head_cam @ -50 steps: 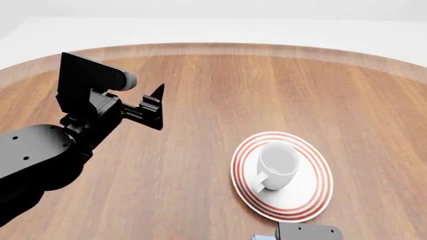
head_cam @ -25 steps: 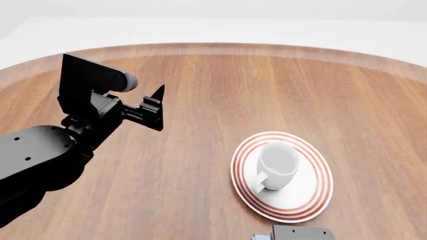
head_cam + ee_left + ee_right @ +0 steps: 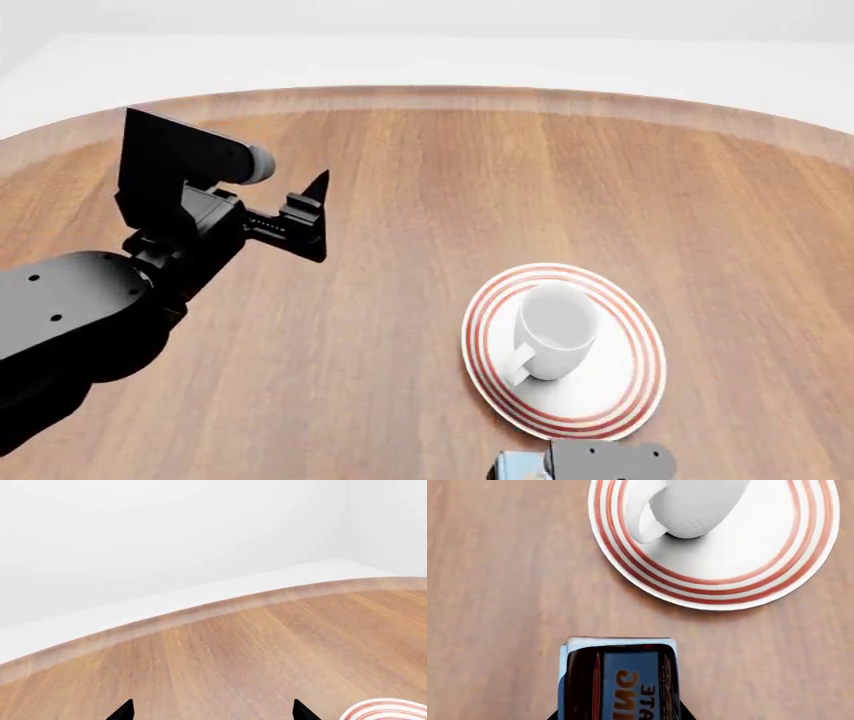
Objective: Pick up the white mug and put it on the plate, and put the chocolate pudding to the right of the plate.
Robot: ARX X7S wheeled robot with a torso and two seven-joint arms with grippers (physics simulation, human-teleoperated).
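The mug [image 3: 555, 330] stands on the plate [image 3: 625, 405]; the right pincer [image 3: 619, 715], clamping the pudding box [image 3: 619, 677], has edged nearer the plate; placing remains.

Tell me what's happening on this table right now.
The white mug already stands upright on the red-ringed plate, so that half looks done. The right gripper, just in view at the near edge of the head view, appears to hold the chocolate pudding box, near the plate's front edge and not yet placed to its right. The left gripper hovers open and empty over the wooden table, well off to the left.
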